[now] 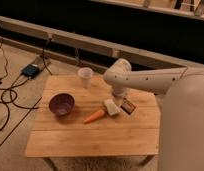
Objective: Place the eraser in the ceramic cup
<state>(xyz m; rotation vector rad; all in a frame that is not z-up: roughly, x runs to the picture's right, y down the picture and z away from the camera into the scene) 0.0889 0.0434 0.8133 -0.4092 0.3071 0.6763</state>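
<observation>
Eraser (128, 106), flat dark block with orange edge, in the air above wooden table (95, 141), well apart from plain white ceramic cup (85, 77); gripper (121, 96) holds it from just above

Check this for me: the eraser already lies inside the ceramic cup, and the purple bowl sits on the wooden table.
Not right about the eraser: the camera view shows it in the air above the table, apart from the ceramic cup. The gripper holds the eraser. The purple bowl does sit on the table.
</observation>
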